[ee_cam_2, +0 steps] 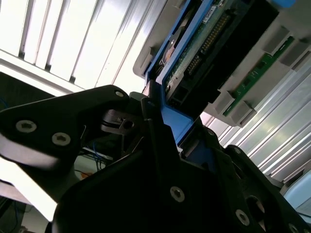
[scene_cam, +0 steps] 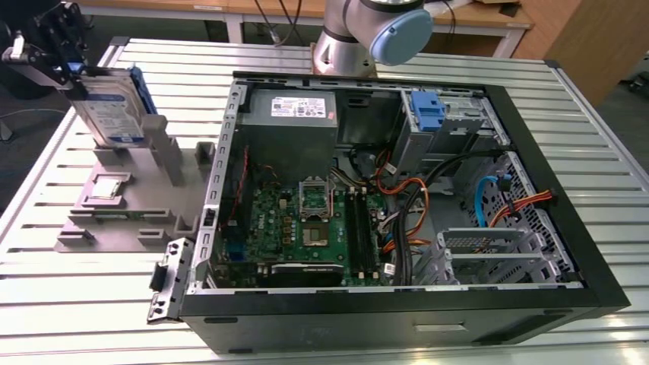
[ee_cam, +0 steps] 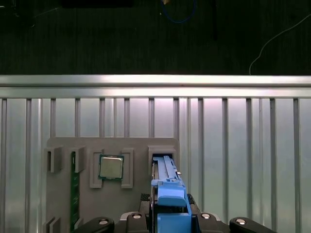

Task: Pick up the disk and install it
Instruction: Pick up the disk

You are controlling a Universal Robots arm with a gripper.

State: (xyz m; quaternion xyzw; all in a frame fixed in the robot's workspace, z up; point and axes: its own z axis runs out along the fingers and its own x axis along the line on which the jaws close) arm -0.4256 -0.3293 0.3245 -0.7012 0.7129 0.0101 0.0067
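The disk [scene_cam: 108, 109], a silver drive with a white-and-blue label in a blue carrier, stands on edge at the tall holder of a grey fixture [scene_cam: 114, 225] on the exterior view's left. My gripper [scene_cam: 69, 62] sits on its upper end, shut on the carrier's edge. In the second wrist view the black fingers [ee_cam_2: 151, 127] press the blue frame, with the disk [ee_cam_2: 206, 41] showing its circuit-board side. In the first wrist view the disk [ee_cam: 168, 193] runs edge-on from the gripper [ee_cam: 168, 219] into the fixture's slot. Its lower end still rests in the slot.
An open computer case [scene_cam: 568, 251] lies to the exterior view's right of the fixture, with motherboard [scene_cam: 309, 228], cables and a drive cage with a blue tab [scene_cam: 430, 114]. The arm's base [scene_cam: 370, 30] stands behind it. The fixture also holds a processor chip [ee_cam: 111, 167] and a memory stick [ee_cam: 74, 189].
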